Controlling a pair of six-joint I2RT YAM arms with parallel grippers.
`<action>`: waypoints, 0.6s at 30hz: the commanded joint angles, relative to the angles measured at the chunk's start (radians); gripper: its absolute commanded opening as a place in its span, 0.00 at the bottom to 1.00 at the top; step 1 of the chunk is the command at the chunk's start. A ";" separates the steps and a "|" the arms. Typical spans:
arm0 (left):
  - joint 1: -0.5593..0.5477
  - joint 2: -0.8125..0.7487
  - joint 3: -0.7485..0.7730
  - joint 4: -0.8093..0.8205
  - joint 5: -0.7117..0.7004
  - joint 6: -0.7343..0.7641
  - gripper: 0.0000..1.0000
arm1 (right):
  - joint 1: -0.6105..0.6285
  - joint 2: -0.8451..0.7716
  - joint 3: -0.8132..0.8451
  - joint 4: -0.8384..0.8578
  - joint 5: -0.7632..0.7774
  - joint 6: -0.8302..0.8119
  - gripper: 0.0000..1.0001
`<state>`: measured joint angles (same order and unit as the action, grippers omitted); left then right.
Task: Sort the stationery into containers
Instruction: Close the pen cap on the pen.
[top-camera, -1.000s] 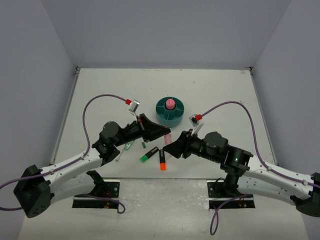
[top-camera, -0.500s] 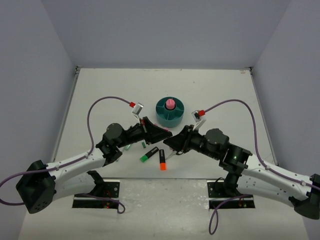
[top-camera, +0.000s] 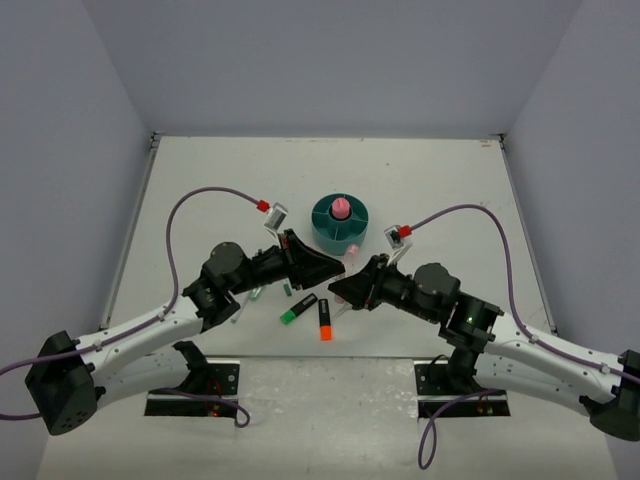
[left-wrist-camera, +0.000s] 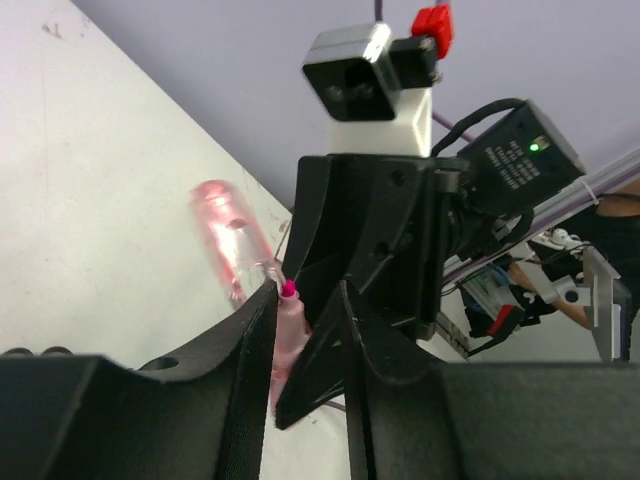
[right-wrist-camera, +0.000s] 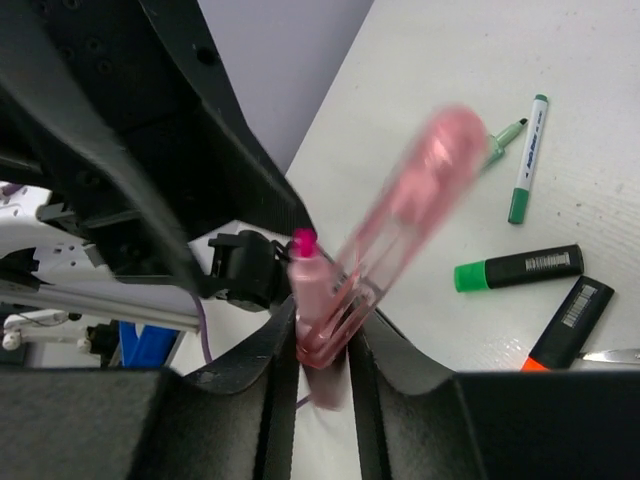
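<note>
The teal round organizer (top-camera: 340, 232) stands mid-table with the pink-capped glue stick (top-camera: 340, 208) upright in its centre well. My two grippers meet just in front of it. My left gripper (top-camera: 333, 270) (left-wrist-camera: 305, 300) is opening around the pink highlighter (left-wrist-camera: 287, 325), whose bare pink tip shows. My right gripper (top-camera: 347, 288) (right-wrist-camera: 325, 318) is closed around the lower end of the highlighter's clear pink cap (right-wrist-camera: 410, 200), which is blurred and tilts away from the tip. The highlighter body (right-wrist-camera: 312, 290) stands right beside the cap.
A green highlighter (top-camera: 297, 309) (right-wrist-camera: 518, 268) and an orange one (top-camera: 325, 320) (right-wrist-camera: 568, 325) lie in front of the grippers. Green and white pens (top-camera: 255, 294) (right-wrist-camera: 527, 160) lie under the left arm. The table's near edge is close in front of them.
The two grippers still meet. The left arm has hardly moved. The things on the table have not moved.
</note>
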<state>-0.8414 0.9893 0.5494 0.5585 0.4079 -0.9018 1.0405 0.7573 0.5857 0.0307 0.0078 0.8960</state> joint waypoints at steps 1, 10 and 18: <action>-0.008 -0.059 0.097 -0.114 -0.049 0.151 0.44 | -0.004 -0.033 -0.036 0.088 -0.031 -0.030 0.00; -0.009 -0.065 0.137 -0.176 -0.145 0.170 0.96 | -0.004 -0.040 -0.045 0.099 -0.065 -0.087 0.00; -0.008 -0.072 0.100 -0.021 0.046 0.219 0.95 | -0.003 -0.085 -0.031 0.101 -0.299 -0.245 0.00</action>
<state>-0.8459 0.9367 0.6483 0.4060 0.3255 -0.7403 1.0393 0.6952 0.5436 0.0787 -0.1252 0.7659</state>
